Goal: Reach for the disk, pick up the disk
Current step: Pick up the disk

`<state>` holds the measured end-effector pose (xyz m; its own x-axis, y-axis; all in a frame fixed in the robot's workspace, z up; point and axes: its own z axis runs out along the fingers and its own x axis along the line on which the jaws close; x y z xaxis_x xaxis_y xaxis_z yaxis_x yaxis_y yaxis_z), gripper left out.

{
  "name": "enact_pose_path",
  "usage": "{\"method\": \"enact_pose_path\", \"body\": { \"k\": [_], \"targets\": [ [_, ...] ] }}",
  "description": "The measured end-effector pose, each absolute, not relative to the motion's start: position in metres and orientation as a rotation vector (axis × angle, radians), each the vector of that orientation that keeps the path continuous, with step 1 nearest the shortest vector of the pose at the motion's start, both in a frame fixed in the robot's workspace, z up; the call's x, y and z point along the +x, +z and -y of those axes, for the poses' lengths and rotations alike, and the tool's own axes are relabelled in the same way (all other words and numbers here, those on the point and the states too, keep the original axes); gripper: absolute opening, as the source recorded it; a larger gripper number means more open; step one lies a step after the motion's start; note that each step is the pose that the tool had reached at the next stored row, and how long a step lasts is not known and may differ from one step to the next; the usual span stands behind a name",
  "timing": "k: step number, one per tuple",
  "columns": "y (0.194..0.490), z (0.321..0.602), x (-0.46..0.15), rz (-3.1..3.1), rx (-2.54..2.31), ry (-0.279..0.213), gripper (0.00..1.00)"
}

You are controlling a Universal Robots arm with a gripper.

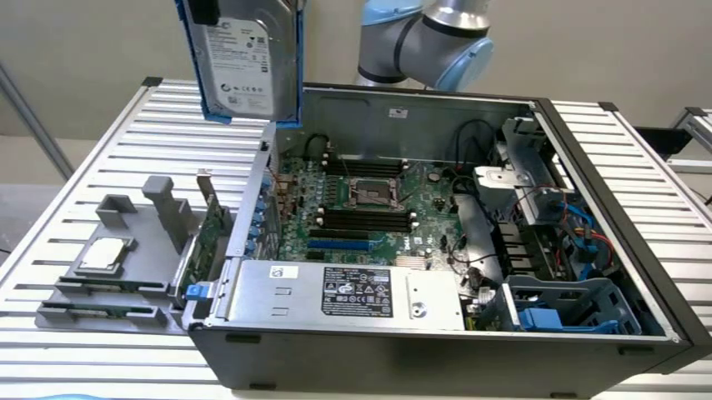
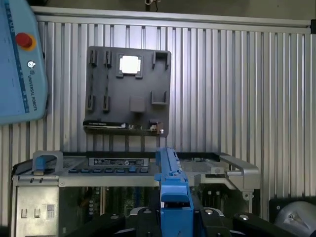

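The disk (image 1: 247, 62), a silver-grey hard drive with a white label and blue side rails, hangs upright in the air above the left wall of the open computer case (image 1: 623, 167), near the exterior view's top left. In the wrist view its blue rail edge (image 2: 173, 197) stands between the black fingers (image 2: 210, 217) of my gripper (image 2: 173, 219), which is shut on it. The disk's upper end runs out of the exterior view.
A grey fixture tray (image 1: 133, 292) on the slatted table (image 1: 112, 150) holds a small flat silver square part (image 1: 100, 254). The arm's blue-grey joint (image 1: 428, 42) is behind the case. A teach pendant (image 2: 19, 64) lies on the table beside the tray (image 2: 128, 98).
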<state>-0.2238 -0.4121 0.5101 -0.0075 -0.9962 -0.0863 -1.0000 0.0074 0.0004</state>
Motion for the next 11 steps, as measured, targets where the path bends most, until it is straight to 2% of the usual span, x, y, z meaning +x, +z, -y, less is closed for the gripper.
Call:
{"method": "enact_pose_path", "body": {
  "k": [11],
  "targets": [
    [0.509, 0.438, -0.185, -2.185, -2.169, 0.094, 0.33]
  ]
}}
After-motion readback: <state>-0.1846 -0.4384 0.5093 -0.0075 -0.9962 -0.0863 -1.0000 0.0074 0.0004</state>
